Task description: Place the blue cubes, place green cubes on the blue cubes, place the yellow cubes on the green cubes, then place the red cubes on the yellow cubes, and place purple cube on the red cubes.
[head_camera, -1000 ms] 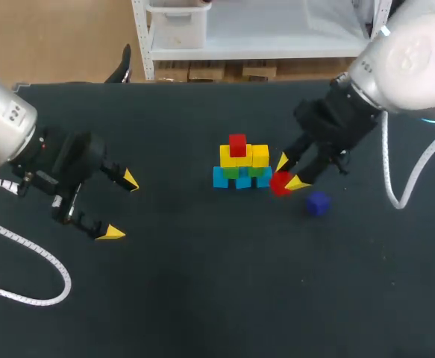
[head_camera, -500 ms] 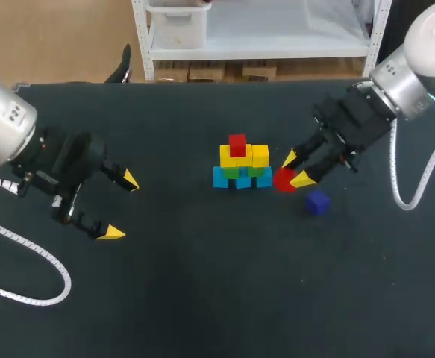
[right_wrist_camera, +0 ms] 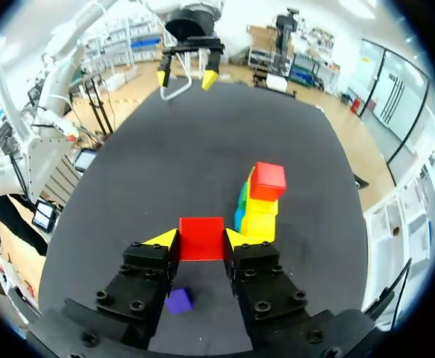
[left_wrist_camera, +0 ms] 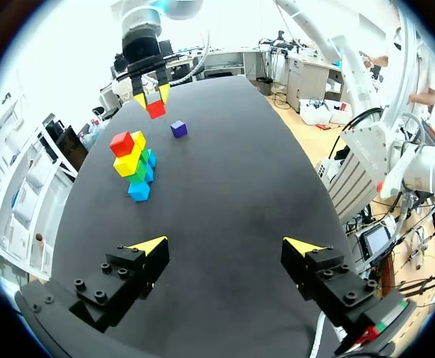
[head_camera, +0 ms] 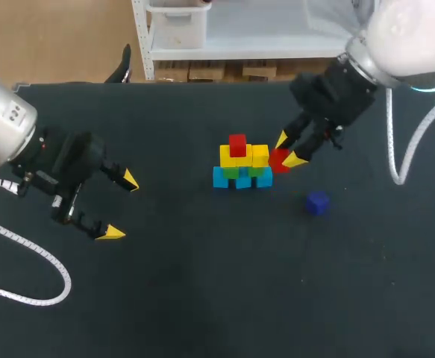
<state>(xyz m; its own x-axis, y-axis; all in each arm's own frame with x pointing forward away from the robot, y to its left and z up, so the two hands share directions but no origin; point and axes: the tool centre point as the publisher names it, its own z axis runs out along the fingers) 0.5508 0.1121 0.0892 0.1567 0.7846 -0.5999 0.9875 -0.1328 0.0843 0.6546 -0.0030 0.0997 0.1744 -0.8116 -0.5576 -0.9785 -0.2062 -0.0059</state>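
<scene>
At the left of the frame, my left tool (head_camera: 120, 206) hangs over the tabletop (head_camera: 202, 298), its fingers spread wide with nothing between them. At the middle, the blue cubes (head_camera: 242, 180) sit in a row on the tabletop, with the green cubes (head_camera: 233, 172) on them and the yellow cubes (head_camera: 245, 156) above. One red cube (head_camera: 237, 144) sits on top, toward the left end. Just right of the yellow cubes, my right tool (head_camera: 288, 151) is clamped on a second red cube (head_camera: 277, 159), a finger on each side. At the lower right of that, the purple cube (head_camera: 318, 203) lies alone on the tabletop, apart from the others.
</scene>
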